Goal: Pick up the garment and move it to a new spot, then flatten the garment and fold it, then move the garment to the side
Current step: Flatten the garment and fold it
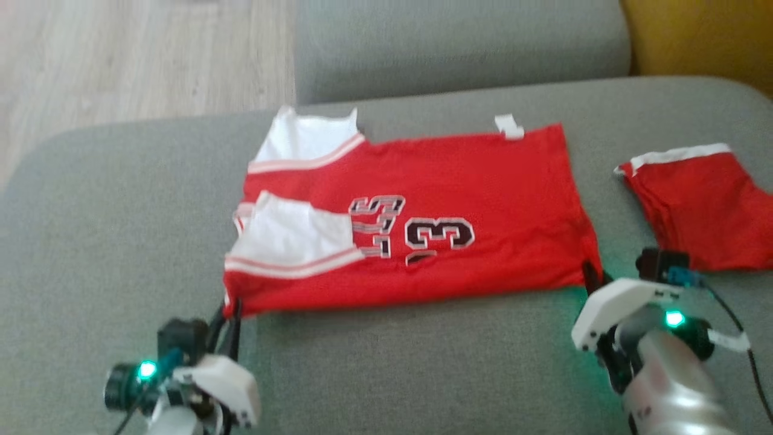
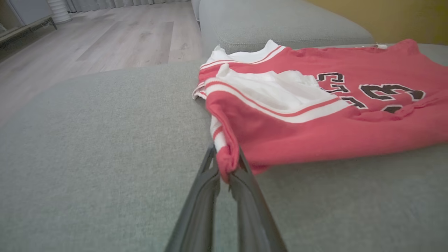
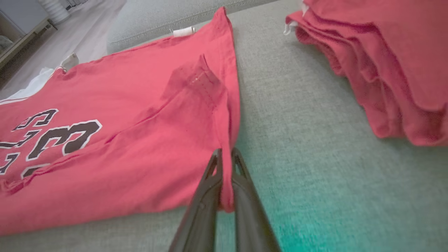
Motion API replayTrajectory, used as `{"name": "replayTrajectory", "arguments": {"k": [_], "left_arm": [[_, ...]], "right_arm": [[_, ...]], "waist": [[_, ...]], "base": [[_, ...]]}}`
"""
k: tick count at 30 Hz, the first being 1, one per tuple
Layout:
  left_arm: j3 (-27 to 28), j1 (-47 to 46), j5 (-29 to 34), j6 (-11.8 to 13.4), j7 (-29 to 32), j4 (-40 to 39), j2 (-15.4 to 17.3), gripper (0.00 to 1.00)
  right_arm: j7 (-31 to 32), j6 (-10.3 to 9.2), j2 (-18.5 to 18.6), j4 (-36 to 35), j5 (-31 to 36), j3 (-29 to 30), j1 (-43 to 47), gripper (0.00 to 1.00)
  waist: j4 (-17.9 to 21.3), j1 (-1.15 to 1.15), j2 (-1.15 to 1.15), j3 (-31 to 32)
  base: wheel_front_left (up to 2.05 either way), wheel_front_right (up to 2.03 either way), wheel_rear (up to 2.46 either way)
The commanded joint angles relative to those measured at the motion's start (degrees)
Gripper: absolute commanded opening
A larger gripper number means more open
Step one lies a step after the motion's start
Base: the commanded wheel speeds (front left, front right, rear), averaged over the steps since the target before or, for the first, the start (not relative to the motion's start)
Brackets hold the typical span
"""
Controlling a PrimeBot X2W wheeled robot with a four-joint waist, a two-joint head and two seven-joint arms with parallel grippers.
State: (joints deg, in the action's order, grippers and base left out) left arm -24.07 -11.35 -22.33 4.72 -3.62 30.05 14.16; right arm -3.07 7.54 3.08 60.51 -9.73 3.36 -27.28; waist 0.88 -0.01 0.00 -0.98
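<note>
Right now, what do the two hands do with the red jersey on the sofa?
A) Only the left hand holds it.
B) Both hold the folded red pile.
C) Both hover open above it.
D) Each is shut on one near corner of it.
D: the left hand pinches the near shoulder-end corner of the red jersey, and the right hand pinches its near hem corner.
</note>
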Motion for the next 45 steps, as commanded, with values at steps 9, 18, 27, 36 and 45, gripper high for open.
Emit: {"name": "replayTrajectory", "arguments": {"k": [9, 18, 27, 36, 45], "left_arm": [[1.32, 6.52, -0.73, 3.24, 3.92, -10.88, 3.07, 0.00], [0.77, 7.87, -0.28, 5.68, 4.04, -14.73, 2.24, 1.00], [4.07, 5.00, -0.44, 7.57, -7.19, -15.60, 0.08, 1.00], [6.84, 1.12, -0.33, 4.24, -11.26, -19.64, -1.25, 1.00], [6.36, -19.49, 2.41, -2.87, -1.88, -12.40, 7.45, 1.00]], "right_arm": [[3.96, -0.05, -0.20, -14.25, -2.18, -1.45, 9.19, 0.00], [4.42, -0.05, -0.20, -30.49, -4.37, -0.89, 16.52, 1.00], [-5.13, -0.05, -0.20, -39.75, -9.03, -2.10, 19.93, 1.00], [-9.71, -0.05, -0.20, -43.89, -11.32, -6.46, 19.00, 1.00], [-10.68, -0.05, -0.20, -46.92, -12.83, -8.81, 13.66, 1.00]], "waist": [[0.69, 0.01, 0.00, 2.72], [0.72, 0.01, 0.00, 1.89], [1.45, 0.01, 0.00, 1.07], [3.45, 0.01, 0.00, -2.09], [7.82, 0.01, 0.00, -10.53]], "base": [[0.00, 0.00, 0.00], [0.00, 0.00, 0.00], [0.00, 0.00, 0.00], [0.00, 0.00, 0.00], [0.00, 0.00, 0.00]]}}
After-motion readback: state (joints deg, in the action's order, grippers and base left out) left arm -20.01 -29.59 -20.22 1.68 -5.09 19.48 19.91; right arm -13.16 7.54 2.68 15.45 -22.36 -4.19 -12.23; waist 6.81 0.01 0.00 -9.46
